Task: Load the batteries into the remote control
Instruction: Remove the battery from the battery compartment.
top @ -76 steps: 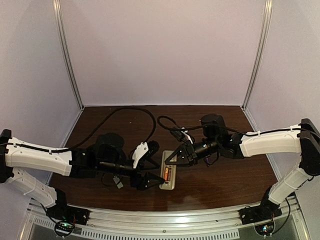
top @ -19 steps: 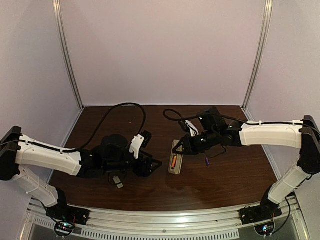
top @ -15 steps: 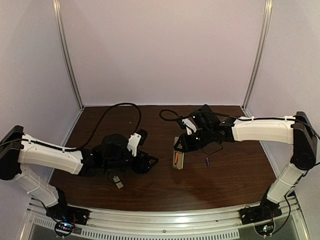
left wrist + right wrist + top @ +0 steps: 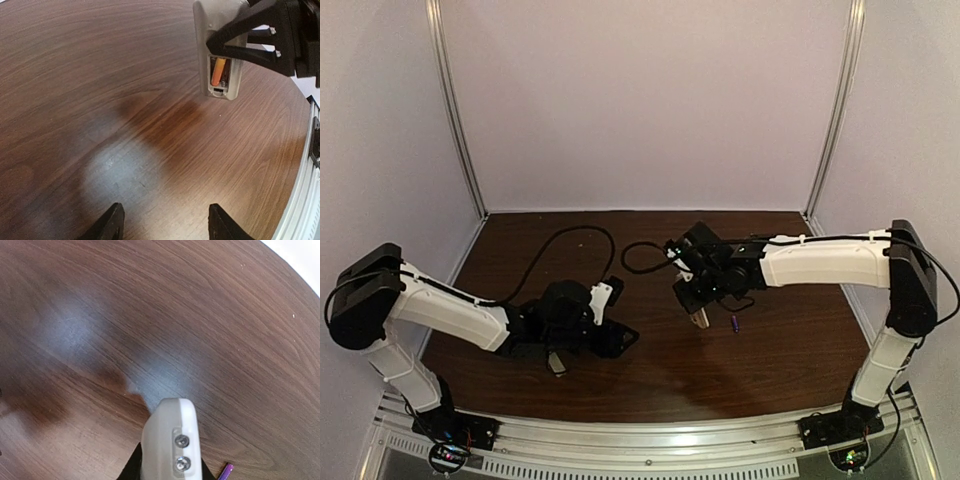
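My right gripper (image 4: 694, 296) is shut on the white and beige remote control (image 4: 700, 314) and holds it tilted above the table. In the left wrist view the remote (image 4: 216, 30) shows its open battery bay with one orange battery (image 4: 217, 73) in it; whether a second lies beside it I cannot tell. The right fingers (image 4: 250, 36) clamp its sides. In the right wrist view the remote's end (image 4: 170, 437) fills the space between my jaws (image 4: 170, 475). My left gripper (image 4: 622, 340) is open and empty just above the table (image 4: 167, 226).
A small flat grey cover piece (image 4: 557, 363) lies on the table under the left arm. A small purple stick (image 4: 735, 325) lies to the right of the remote and shows in the right wrist view (image 4: 227, 471). Black cables (image 4: 570, 240) loop at the back.
My right gripper has lowered the remote towards the table, carried it back and right, and tipped it up on end. My left gripper has drawn back from the remote and stays open.
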Tool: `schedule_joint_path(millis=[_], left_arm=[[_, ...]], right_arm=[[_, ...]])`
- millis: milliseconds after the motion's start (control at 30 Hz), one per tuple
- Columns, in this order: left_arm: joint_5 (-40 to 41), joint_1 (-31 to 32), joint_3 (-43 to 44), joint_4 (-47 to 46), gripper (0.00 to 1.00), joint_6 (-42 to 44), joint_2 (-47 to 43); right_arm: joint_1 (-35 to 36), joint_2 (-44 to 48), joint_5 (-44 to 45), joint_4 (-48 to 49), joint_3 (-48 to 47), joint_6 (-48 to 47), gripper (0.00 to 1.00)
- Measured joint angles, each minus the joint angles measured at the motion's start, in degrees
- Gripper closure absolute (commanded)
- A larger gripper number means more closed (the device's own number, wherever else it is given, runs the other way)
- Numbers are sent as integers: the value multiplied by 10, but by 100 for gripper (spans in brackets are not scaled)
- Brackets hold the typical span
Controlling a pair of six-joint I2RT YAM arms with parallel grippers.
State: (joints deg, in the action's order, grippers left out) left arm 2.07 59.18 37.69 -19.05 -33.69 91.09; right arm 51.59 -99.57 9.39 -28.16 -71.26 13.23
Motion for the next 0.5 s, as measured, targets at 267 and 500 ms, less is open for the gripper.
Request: schedule_joint_path(millis=[267, 500], left_arm=[[-12, -14, 0, -20, 42, -4, 5], [-15, -16, -6, -20, 51, -3, 10]], right_arm=[[77, -40, 121, -19, -49, -46, 100], [77, -58, 164, -35, -50, -55, 100]])
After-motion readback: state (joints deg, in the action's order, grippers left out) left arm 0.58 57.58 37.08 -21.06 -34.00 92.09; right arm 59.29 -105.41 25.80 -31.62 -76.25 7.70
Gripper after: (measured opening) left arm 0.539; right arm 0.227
